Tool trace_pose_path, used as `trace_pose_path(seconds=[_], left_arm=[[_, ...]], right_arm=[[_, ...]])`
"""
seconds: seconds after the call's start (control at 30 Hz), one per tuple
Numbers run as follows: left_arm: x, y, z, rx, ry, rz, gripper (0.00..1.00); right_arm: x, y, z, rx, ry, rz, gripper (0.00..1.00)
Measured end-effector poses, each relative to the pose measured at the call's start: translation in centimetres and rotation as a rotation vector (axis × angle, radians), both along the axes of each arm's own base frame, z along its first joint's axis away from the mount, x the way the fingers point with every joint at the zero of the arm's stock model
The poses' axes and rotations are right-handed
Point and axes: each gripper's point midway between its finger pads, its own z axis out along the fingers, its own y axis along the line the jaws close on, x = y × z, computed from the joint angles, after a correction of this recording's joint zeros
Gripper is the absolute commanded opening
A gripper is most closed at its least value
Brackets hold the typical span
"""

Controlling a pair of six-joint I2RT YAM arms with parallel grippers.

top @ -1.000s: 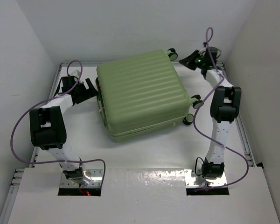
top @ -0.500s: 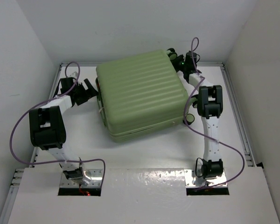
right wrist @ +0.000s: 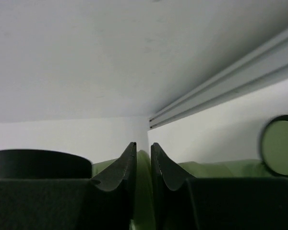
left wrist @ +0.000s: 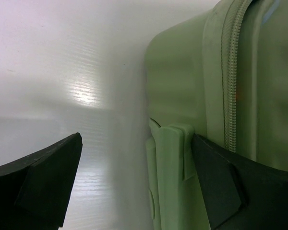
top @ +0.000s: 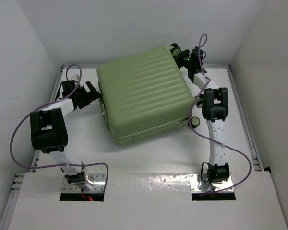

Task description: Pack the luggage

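Now closed luggage [top: 144, 93], left fingers [left wrist: 38, 184] wide apart.

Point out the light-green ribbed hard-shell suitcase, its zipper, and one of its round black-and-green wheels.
Light-green ribbed hard-shell suitcase [top: 144, 91]: top external view, middle of the ribbed lid.
Zipper [left wrist: 229, 96]: left wrist view, on the teeth.
Black-and-green wheel [right wrist: 280, 146]: right wrist view, on its green face.

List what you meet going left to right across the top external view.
left arm's elbow → left gripper → luggage → right arm's elbow
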Motion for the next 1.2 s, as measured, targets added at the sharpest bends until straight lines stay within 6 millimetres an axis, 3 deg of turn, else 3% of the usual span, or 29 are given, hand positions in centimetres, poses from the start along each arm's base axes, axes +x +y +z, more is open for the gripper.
trace_pose_path(seconds=[0.17, 0.3, 0.43, 0.63, 0.77, 0.83, 0.97, 1.07, 1.13, 1.2], left_arm=[[-0.1, 0.1, -0.2, -0.024, -0.006, 0.011, 0.99], [-0.2, 0.2, -0.1, -0.028, -0.010, 0.017, 0.99], [-0.3, 0.4, -0.1, -0.028, -0.006, 0.022, 0.99], [-1.1, 0.6, 0.5, -0.013, 0.010, 0.032, 0.96], [-2.0, 0.7, 1.3, 0.010, 0.014, 0.027, 0.93], [-3.0, 0.6, 1.1, 0.020, 0.025, 0.025, 0.93], [-6.7, 0.2, 0.0, 0.032, 0.079, 0.023, 0.93], [-8.2, -0.1, -0.1, 0.034, 0.079, 0.020, 0.93], [-9.2, -0.5, -0.3, 0.033, 0.074, 0.016, 0.93], [-9.7, -1.2, -0.1, 0.037, 0.066, -0.001, 0.93]], right_arm=[[0.1, 1.9, 3.6, 0.022, -0.070, 0.034, 0.19], [-0.1, 3.0, 4.2, 0.025, -0.079, 0.050, 0.19], [-0.2, 2.9, 3.2, 0.013, -0.065, 0.043, 0.22], [-1.4, 1.4, -1.3, -0.073, -0.016, 0.032, 0.24], [-3.0, -1.6, -2.6, -0.161, -0.019, 0.025, 0.37], [-3.6, -4.1, -1.8, -0.216, -0.048, 0.006, 0.40], [-4.8, -10.9, 1.3, -0.377, -0.149, -0.063, 0.40], [-6.5, -15.6, 2.7, -0.475, -0.184, -0.117, 0.38], [-8.3, -17.5, 2.9, -0.520, -0.188, -0.129, 0.38], [-10.3, -18.1, 2.9, -0.559, -0.187, -0.110, 0.38]])
